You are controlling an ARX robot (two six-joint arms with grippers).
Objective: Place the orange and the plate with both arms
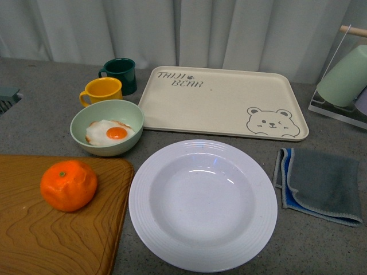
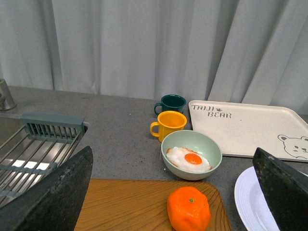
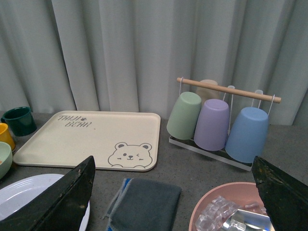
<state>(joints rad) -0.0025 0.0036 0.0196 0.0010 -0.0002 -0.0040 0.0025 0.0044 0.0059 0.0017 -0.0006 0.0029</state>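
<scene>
The orange (image 1: pixel 69 184) lies on a wooden cutting board (image 1: pixel 34 240) at the front left; it also shows in the left wrist view (image 2: pixel 188 210). The large white plate (image 1: pixel 203 201) sits on the grey counter at the front centre, empty; its edge shows in the left wrist view (image 2: pixel 248 197) and the right wrist view (image 3: pixel 29 192). No arm shows in the front view. My left gripper (image 2: pixel 178 192) is open, high above the board with the orange between its fingers' lines. My right gripper (image 3: pixel 175 197) is open above the grey cloth.
A cream bear tray (image 1: pixel 221 100) lies behind the plate. A pale green bowl with a fried egg (image 1: pixel 106 127), a yellow mug (image 1: pixel 102 90) and a dark green mug (image 1: pixel 120 73) stand left of it. A grey cloth (image 1: pixel 321 183), cup rack (image 3: pixel 219 120), pink bowl (image 3: pixel 236 211) and sink rack (image 2: pixel 33 149) flank.
</scene>
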